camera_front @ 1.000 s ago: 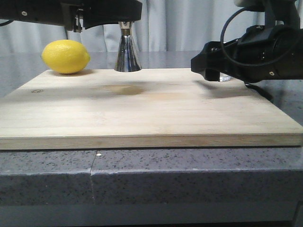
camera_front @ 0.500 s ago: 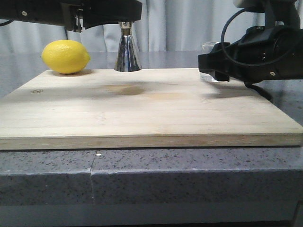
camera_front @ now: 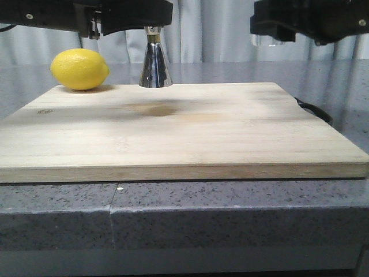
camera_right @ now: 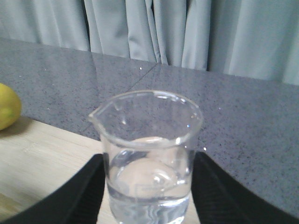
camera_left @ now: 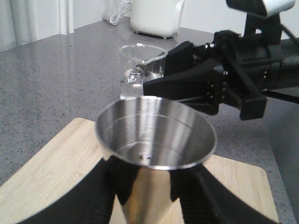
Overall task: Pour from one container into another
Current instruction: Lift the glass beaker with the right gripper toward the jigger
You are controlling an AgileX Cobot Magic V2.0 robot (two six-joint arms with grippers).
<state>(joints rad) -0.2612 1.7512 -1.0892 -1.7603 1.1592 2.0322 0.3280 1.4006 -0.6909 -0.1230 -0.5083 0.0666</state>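
Observation:
The steel jigger [camera_front: 155,63] stands upright on the wooden board [camera_front: 173,133] at the back, left of centre. My left gripper [camera_left: 152,196] is shut on its empty upper cup [camera_left: 156,135], which faces up. High over the board's right rear, my right gripper [camera_front: 271,32] is shut on the glass beaker [camera_right: 148,156], which is upright and holds clear liquid in its lower part. From the left wrist view the beaker [camera_left: 141,70] hangs beyond the jigger, clamped by the black right gripper [camera_left: 196,84]. In the front view the beaker [camera_front: 266,40] is mostly hidden by the gripper.
A yellow lemon [camera_front: 79,68] lies on the board's back left corner. A black cable [camera_front: 314,109] runs off the board's right edge. A white appliance [camera_left: 156,16] stands far back on the grey counter [camera_front: 230,213]. Curtains hang behind.
My right gripper has lifted the beaker from the board's right rear to well above it. The left gripper and jigger have not moved.

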